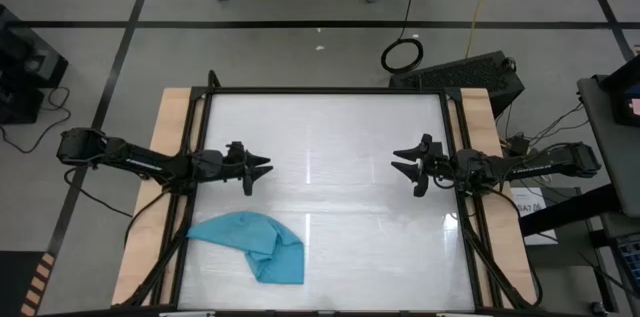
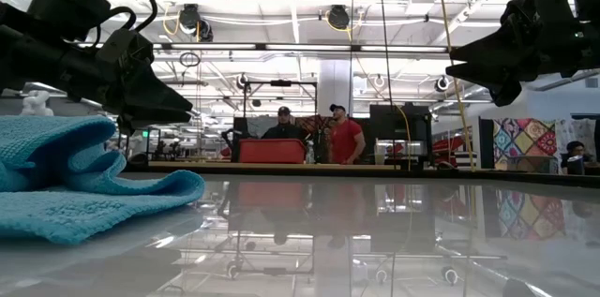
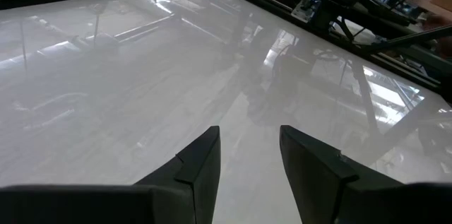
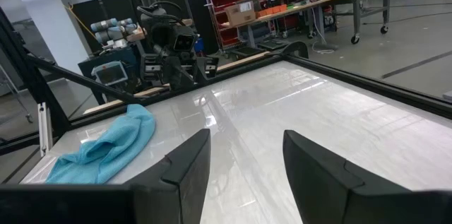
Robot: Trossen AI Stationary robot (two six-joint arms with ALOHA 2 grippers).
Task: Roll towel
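Towel (image 1: 250, 244) first: a teal-blue cloth lying crumpled and partly folded on the glossy white worktop (image 1: 330, 197), at the near edge on the left arm's side. In the low view the towel (image 2: 75, 180) fills the near left corner, its folds heaped up and one flap spread flat on the shiny surface. The right wrist view shows the towel (image 4: 106, 143) lying loose across the worktop, nothing touching it.

Just beyond the towel, the left tool (image 1: 262, 169) hangs above the worktop, apart from the cloth and pointing toward the middle. Its two dark fingers (image 3: 201, 164) stand apart with bare surface showing between them. In the low view the left tool (image 2: 173, 105) hovers clear of the surface, above and behind the heaped cloth.

Level with it on the other side, the right tool (image 1: 398, 167) hangs over the worktop, pointing inward so the two tools face each other across the bare middle. Its fingers (image 4: 187, 164) are also spread apart and hold nothing. The low view shows the right tool (image 2: 469, 58) raised well above the surface.

Farther off, beyond the worktop, the low view shows a room with a red bin (image 2: 272, 151) on a bench and two people (image 2: 345, 138) standing behind it. From above, a coil of cable (image 1: 402, 55) lies on the grey floor past the far edge
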